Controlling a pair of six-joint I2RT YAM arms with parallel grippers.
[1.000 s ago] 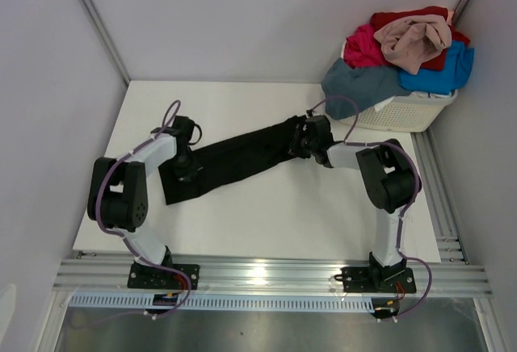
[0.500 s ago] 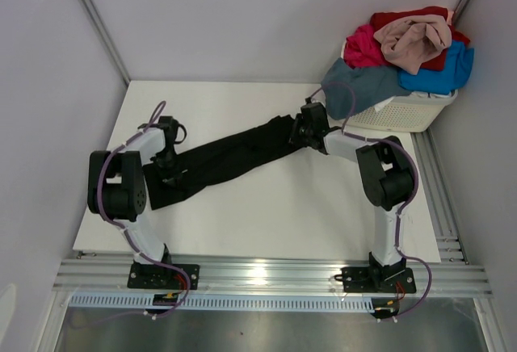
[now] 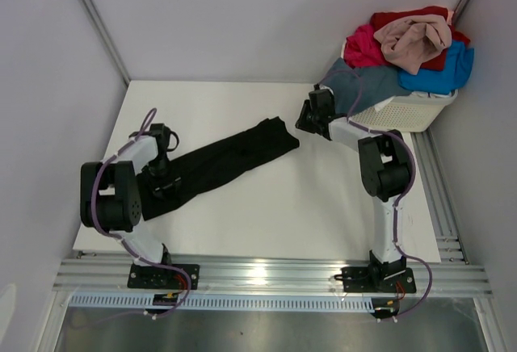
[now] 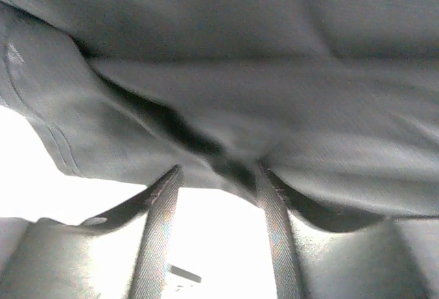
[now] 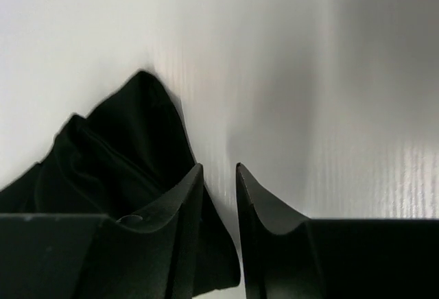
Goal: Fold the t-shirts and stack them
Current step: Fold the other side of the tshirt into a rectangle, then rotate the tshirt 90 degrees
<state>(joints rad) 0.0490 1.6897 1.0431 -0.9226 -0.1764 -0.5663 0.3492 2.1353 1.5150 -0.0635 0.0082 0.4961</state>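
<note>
Top external view: a black shirt (image 3: 218, 166) lies pulled into a long strip on the table (image 3: 266, 231), running from 8 o'clock up to near the middle, probably stretched flat for folding. The left gripper (image 3: 164, 184) sits over its 8 o'clock end. The right gripper (image 3: 309, 118) hangs at 1 o'clock, just beyond the strip's other end. The other shirts (image 3: 412, 41) are heaped on the basket (image 3: 408, 112) at 2 o'clock, waiting their turn. Left wrist view: the fingers stand moderately apart with bright table between them, and a fold of cloth lies at their tips, not pinched. Right wrist view: the fingers are narrow and hold nothing, with the shirt's end at 9 o'clock beside them.
</note>
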